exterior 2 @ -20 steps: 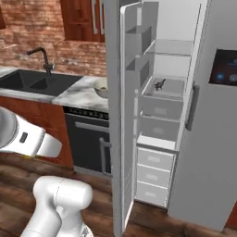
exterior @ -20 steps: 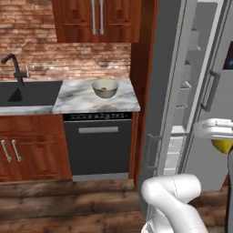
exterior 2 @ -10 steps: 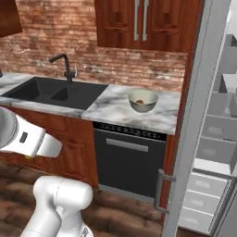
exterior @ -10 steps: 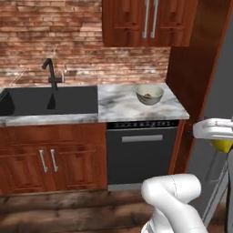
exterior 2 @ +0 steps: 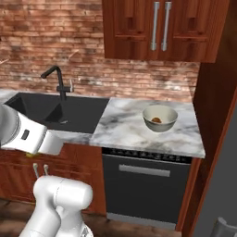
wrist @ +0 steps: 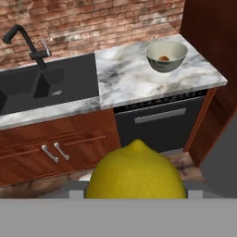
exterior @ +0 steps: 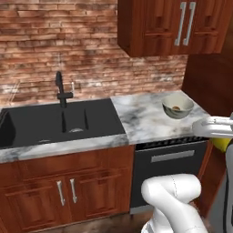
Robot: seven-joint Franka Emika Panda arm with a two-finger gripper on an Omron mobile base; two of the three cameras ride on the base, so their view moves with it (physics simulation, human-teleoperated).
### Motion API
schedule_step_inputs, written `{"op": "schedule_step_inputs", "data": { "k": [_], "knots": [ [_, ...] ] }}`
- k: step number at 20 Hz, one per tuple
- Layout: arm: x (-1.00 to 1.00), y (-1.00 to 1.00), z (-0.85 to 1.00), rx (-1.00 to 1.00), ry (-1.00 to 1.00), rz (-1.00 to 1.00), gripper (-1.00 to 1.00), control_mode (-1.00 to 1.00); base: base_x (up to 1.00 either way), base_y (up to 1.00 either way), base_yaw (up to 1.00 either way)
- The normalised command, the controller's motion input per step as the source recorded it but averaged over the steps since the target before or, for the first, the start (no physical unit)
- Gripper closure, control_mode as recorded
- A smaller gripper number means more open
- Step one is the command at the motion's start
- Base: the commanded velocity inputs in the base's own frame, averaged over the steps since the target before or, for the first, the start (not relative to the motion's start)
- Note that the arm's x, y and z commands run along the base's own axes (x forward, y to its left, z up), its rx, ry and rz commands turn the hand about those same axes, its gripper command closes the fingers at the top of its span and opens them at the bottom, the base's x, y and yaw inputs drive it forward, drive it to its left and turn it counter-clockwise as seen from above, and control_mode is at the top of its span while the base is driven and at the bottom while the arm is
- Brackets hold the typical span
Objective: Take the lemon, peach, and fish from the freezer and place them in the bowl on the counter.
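Filling the bottom middle of the hand view, the lemon is a smooth, bright yellow oval with a small nub at its top. It sits right at the jaws, which are hidden behind it, so whether they pinch it cannot be told for certain. In the left base view a patch of the same yellow hangs just under the white arm at the right edge, off the counter and in front of its right end.

No brand, label or writing can be read anywhere.

The bowl stands on the marble counter towards its right end and nearer the back edge. It is round and deep, pale inside with a grey-green outside. A small orange-brown thing lies at its bottom, probably the peach, though it is too small to tell.

To the left of the bowl, a black sink is set into the counter, with a black faucet rising at its back edge. Under the bowl's stretch of counter sits a black dishwasher with a grey bar handle. Red-brown cabinet doors run under the sink, and a wall cabinet with two vertical bar handles hangs on the brick wall above.
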Motion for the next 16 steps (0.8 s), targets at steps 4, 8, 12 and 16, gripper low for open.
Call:
{"op": "schedule_step_inputs", "data": {
  "k": [4, 8, 12, 16],
  "knots": [
    [0.00, 0.00, 0.00, 0.00, 0.00, 0.00, 1.00, 1.00, 0.33, 0.35, -0.53],
    [0.00, 0.00, 0.00, 0.00, 0.00, 0.00, 1.00, 1.00, 0.17, -0.23, -0.58],
    [0.00, 0.00, 0.00, 0.00, 0.00, 0.00, 1.00, 1.00, 0.49, -0.18, -0.49],
    [0.00, 0.00, 0.00, 0.00, 0.00, 0.00, 1.00, 1.00, 0.97, 0.33, -0.40]
  ]
}}
